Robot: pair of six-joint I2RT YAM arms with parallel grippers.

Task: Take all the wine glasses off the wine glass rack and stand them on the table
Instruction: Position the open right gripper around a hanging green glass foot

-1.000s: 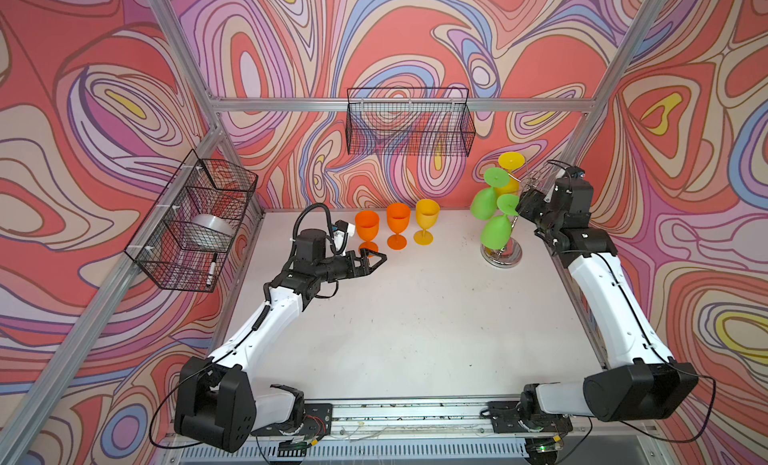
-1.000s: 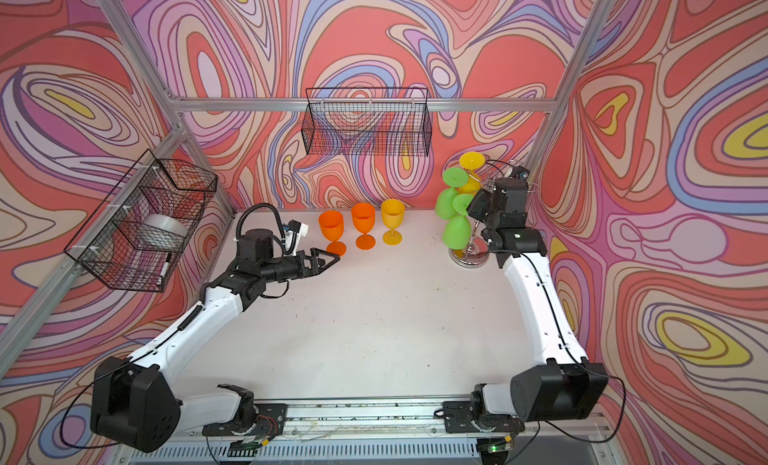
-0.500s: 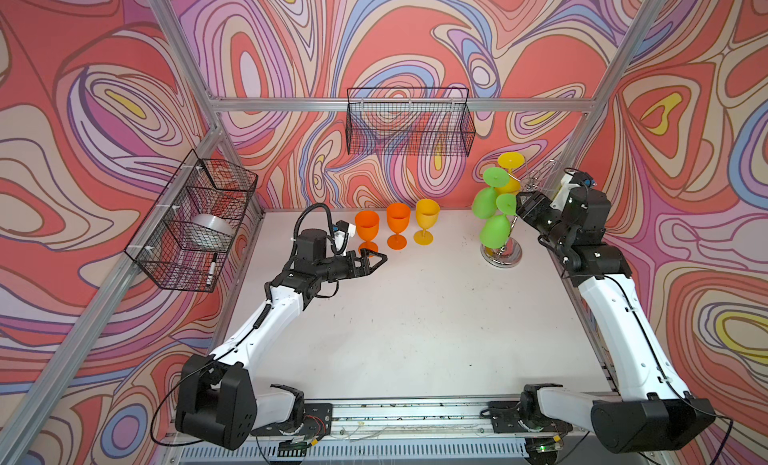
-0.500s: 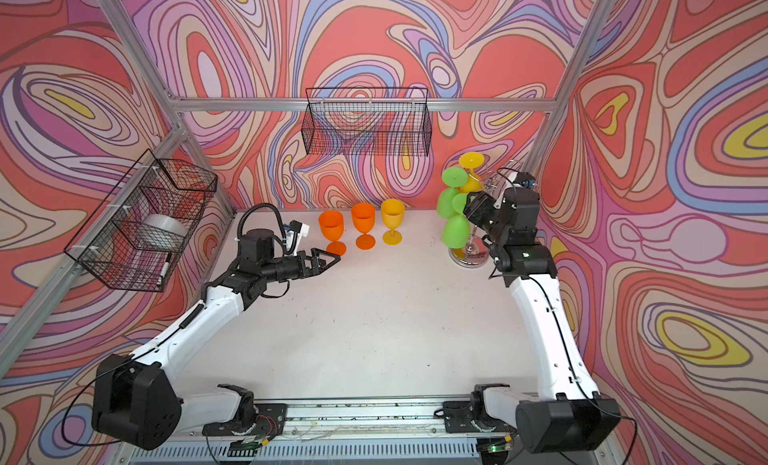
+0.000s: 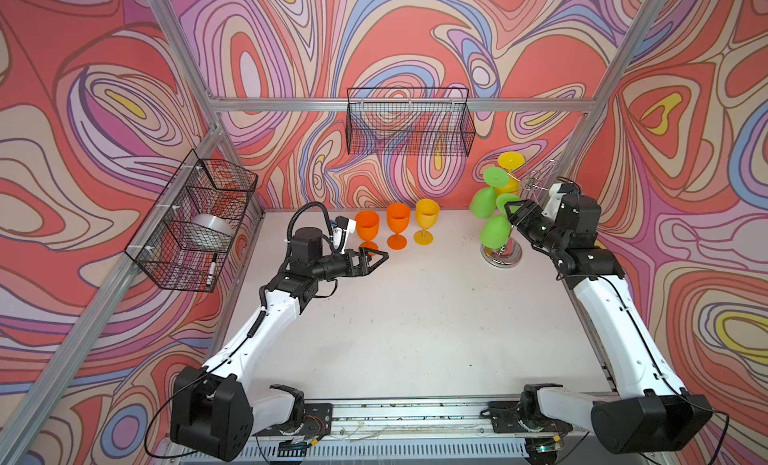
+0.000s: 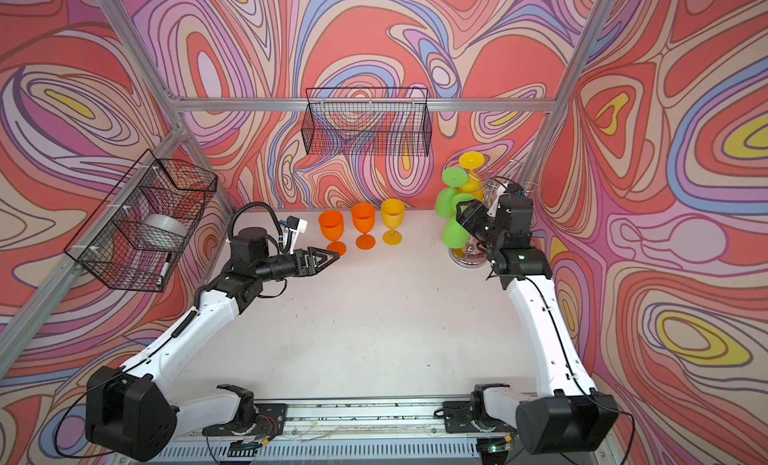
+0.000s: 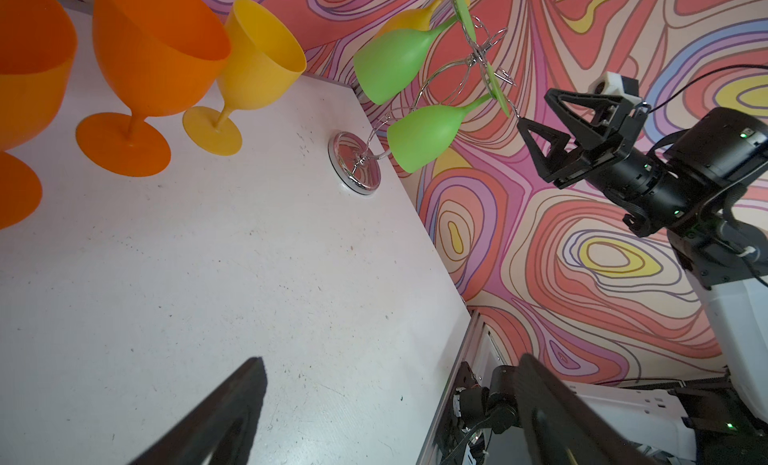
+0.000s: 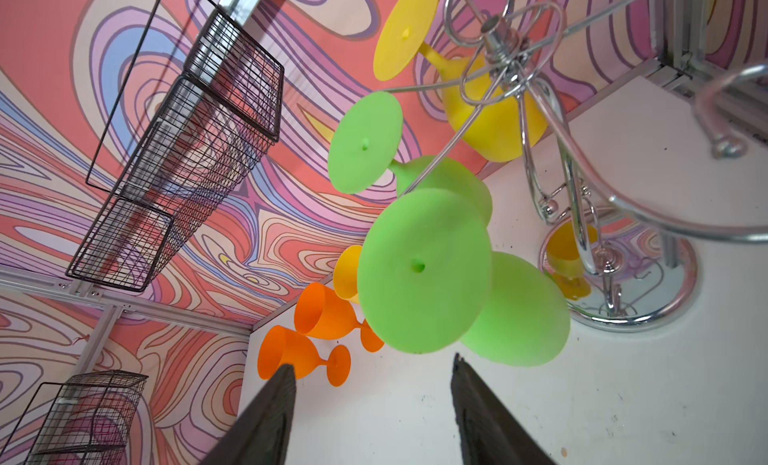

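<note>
Right wrist view: right gripper (image 8: pixel 372 362) jaws apart, green wine glass (image 8: pixel 419 267) just ahead.
Inverted on wine glass rack (image 5: pixel 501 256), 2 o'clock on the table (image 5: pixel 415 326); likely light, slick plastic; take the stem. Left gripper (image 5: pixel 376 254) agape.

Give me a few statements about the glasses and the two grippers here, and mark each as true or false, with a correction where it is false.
1. The wine glass rack carries the upper green glass, the lower green glass and the yellow hanging glass. True.
2. The right gripper is shut on the lower green glass. False: its jaws stand open, just short of that glass's foot.
3. The left gripper holds the leftmost orange glass. False: it is open and empty, near that glass.
4. The leftmost orange glass, the other orange glass and the standing yellow glass stand upright on the table. True.
</note>
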